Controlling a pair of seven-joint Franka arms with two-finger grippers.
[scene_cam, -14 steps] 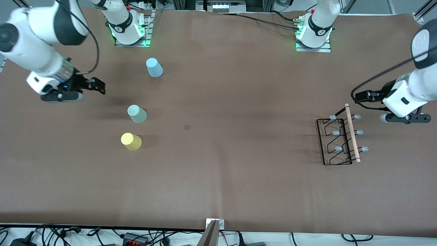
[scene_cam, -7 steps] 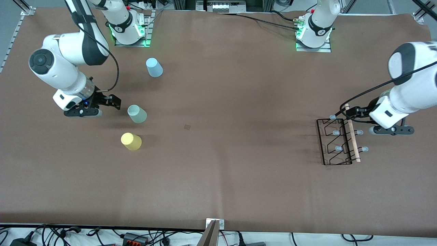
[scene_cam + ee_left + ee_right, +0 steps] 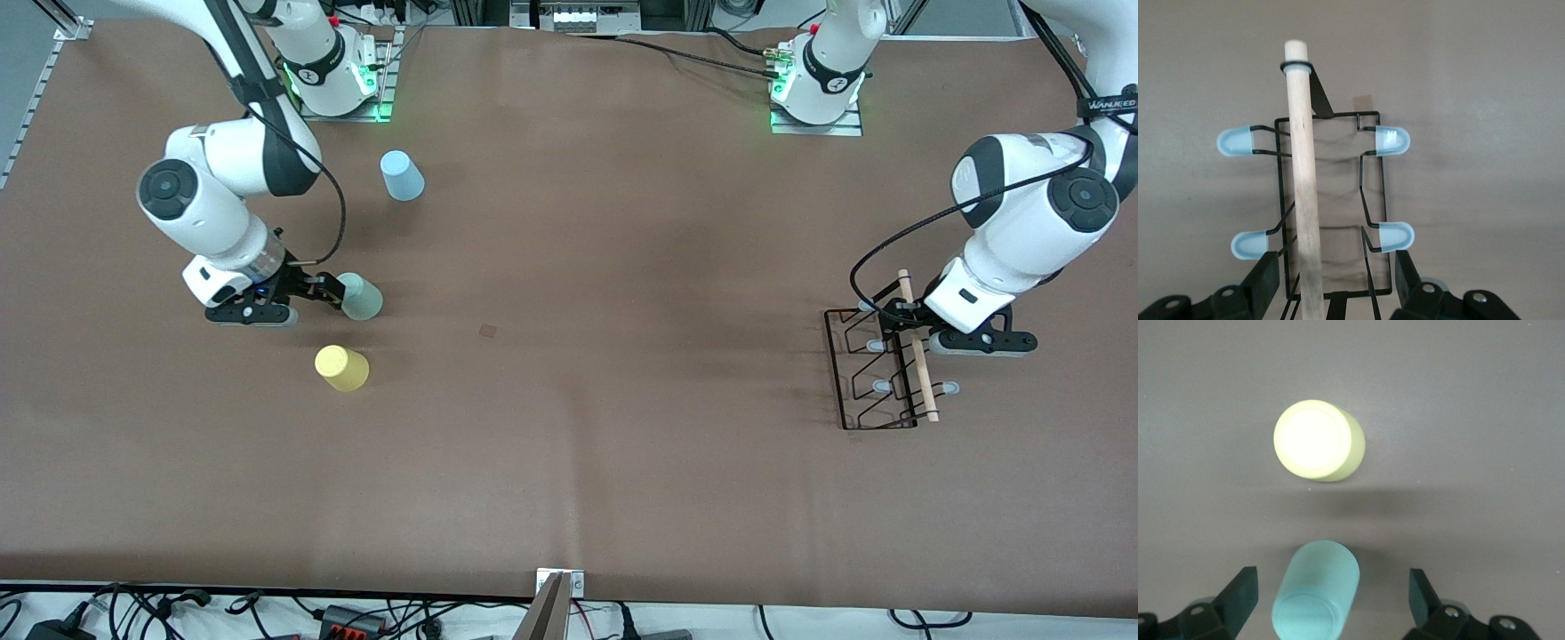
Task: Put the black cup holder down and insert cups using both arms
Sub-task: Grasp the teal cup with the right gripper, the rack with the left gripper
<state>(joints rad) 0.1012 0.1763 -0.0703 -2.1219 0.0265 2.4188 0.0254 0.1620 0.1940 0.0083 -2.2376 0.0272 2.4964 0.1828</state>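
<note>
The black cup holder (image 3: 876,372) stands toward the left arm's end of the table, its wooden rod (image 3: 917,354) on top. My left gripper (image 3: 900,313) is open and low over the rod's end nearer the robot bases. In the left wrist view the rod (image 3: 1303,193) runs between the open gripper's (image 3: 1335,281) fingers, untouched. The pale green cup (image 3: 359,297), the yellow cup (image 3: 341,368) and the light blue cup (image 3: 402,176) stand upside down toward the right arm's end. My right gripper (image 3: 325,291) is open beside the green cup (image 3: 1317,590), which sits below its fingertips (image 3: 1239,595).
The yellow cup (image 3: 1318,441) stands a little nearer the front camera than the green one. A small dark mark (image 3: 487,331) lies on the brown table cover near the middle. Cables and boxes lie along the table's front edge.
Both arms have come down and inward. The right gripper moved from the table's end up to the pale green cup. The left gripper moved over the holder's rod. The cups and holder have not moved.
</note>
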